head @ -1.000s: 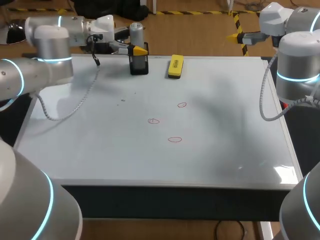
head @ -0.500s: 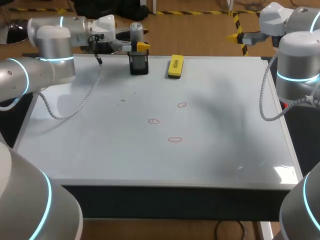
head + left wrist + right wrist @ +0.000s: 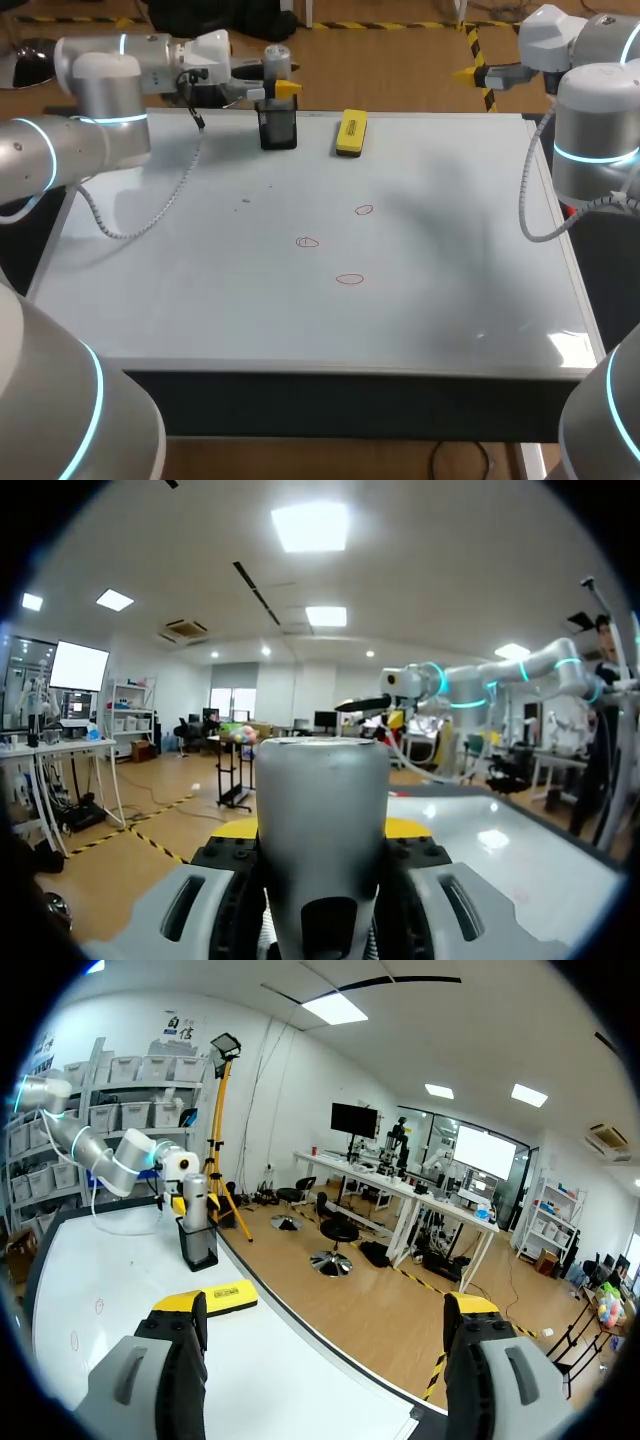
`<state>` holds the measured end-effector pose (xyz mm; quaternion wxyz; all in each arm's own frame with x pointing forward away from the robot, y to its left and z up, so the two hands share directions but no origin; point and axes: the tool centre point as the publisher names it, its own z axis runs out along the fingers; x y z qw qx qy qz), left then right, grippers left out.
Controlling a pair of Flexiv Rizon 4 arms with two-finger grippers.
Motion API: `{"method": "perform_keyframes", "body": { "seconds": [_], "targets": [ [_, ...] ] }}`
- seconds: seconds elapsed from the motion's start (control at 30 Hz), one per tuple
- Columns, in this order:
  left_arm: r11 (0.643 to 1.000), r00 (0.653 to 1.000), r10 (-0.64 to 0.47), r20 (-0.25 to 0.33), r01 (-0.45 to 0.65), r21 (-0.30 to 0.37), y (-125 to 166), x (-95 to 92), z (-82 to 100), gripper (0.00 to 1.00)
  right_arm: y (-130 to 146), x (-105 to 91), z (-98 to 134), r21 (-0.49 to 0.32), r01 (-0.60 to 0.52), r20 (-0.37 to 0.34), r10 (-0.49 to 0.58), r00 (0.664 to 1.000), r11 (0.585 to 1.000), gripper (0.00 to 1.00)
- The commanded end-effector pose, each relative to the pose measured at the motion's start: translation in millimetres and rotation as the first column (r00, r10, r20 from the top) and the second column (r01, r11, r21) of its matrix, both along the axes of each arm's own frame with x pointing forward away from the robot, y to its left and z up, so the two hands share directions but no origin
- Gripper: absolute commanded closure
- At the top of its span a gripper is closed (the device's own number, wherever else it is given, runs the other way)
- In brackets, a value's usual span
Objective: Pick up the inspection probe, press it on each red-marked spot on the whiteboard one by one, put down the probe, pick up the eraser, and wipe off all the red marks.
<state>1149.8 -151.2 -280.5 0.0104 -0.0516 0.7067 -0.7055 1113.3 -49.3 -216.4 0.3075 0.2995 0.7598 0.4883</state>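
The inspection probe (image 3: 276,60), a grey cylinder, stands upright in a black holder (image 3: 278,130) at the whiteboard's far edge. My left gripper (image 3: 272,92) comes in from the left and its yellow-tipped fingers press the probe (image 3: 322,780) from both sides. A yellow eraser (image 3: 351,132) lies just right of the holder. Three small red circles (image 3: 363,210), (image 3: 307,241), (image 3: 349,279) are drawn near the middle of the whiteboard (image 3: 450,300). My right gripper (image 3: 462,72) hangs open and empty past the board's far right corner. Its wrist view shows the probe (image 3: 195,1195) and the eraser (image 3: 228,1298) ahead.
Faint grey smudges (image 3: 245,200) mark the board left of the red circles. A grey cable (image 3: 150,215) droops from my left arm over the board's left part.
My left gripper's fingers have closed in onto the probe above the holder. The probe's top has shifted slightly right. The right arm has not moved.
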Motion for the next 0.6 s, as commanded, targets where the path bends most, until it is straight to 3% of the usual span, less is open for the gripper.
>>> {"method": "perform_keyframes", "body": {
  "seconds": [0.03,0.6],
  "targets": [
    [1.0,1.0,0.015,0.013,-0.015,0.0,1,-7.7,8.5,1.0,0,0.4,0,-0.001,-0.001,-0.002,0.001,1.0,1.0,0.0],
    [1.0,0.998,0.005,0.068,-0.006,0.002,-1,-6.2,42.8,1.0,0,0.4,0,-0.001,-0.001,-0.002,0.001,1.0,1.0,0.0]
  ]
}}
